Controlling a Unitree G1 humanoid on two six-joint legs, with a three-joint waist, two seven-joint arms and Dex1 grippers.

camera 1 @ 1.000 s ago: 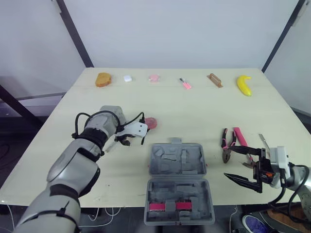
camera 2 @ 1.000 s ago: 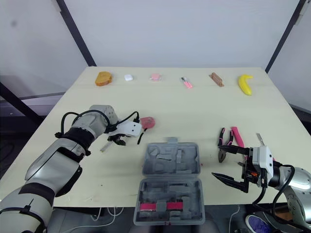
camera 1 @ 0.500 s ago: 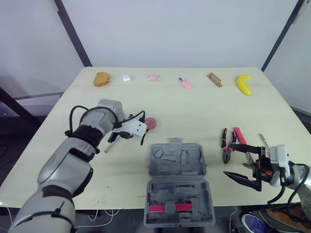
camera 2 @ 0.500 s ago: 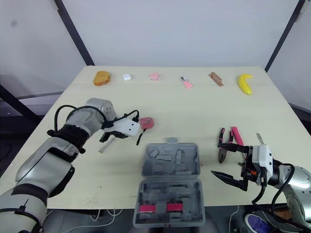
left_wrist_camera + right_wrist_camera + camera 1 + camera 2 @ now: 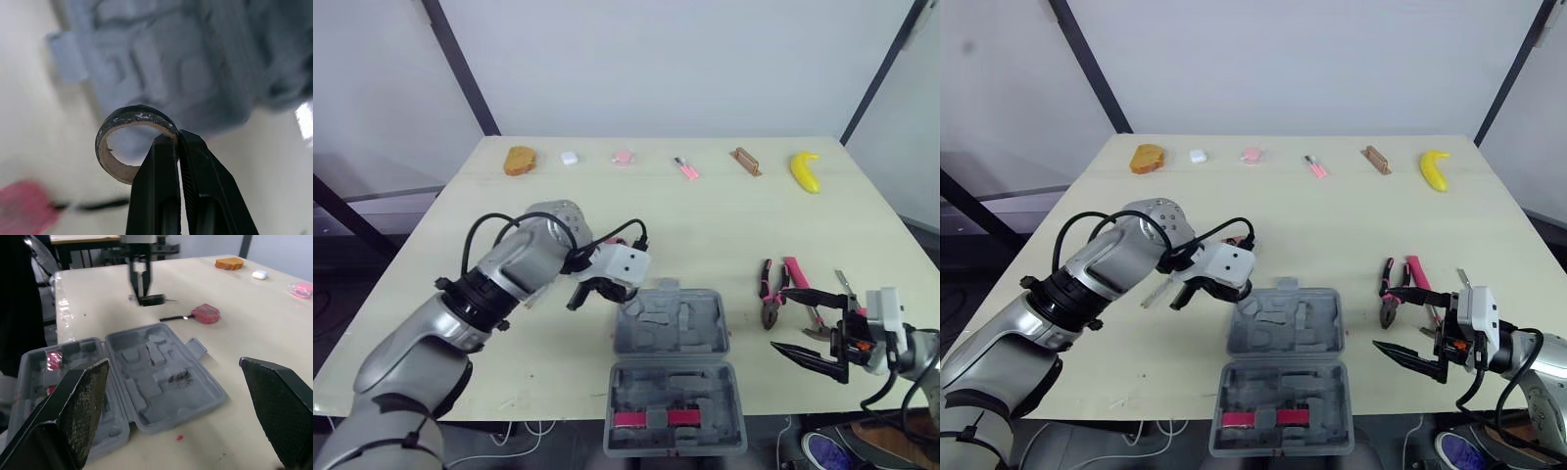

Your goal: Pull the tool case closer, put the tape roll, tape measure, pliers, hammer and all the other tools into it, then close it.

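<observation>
My left tool is pressed together on the wall of a black tape roll with a pale cardboard core, pinching it edge-on so the ring hangs clear of the pale wooden worktop. A second ago this arm sat further left, low beside the reddish-pink tape measure. It has since swung across with the roll and now hovers at the far left corner of the open grey plastic tool case. I read that as the pick-up being done and the roll being on its way into the moulded half. What is left is a short carry over the recesses and a release. The tape measure lies on the worktop just beyond that corner, a short black strap trailing from it, waiting its turn.

The case lies opened flat at the near edge, close to me, so the pulling step looks finished. Its near half holds a couple of pink pieces.

To the right of the case, the pink-handled pliers rest on the worktop with another pink-handled tool alongside. My right tool has hardly shifted. It hangs near the pliers with its fingers spread wide, holding nothing
</observation>
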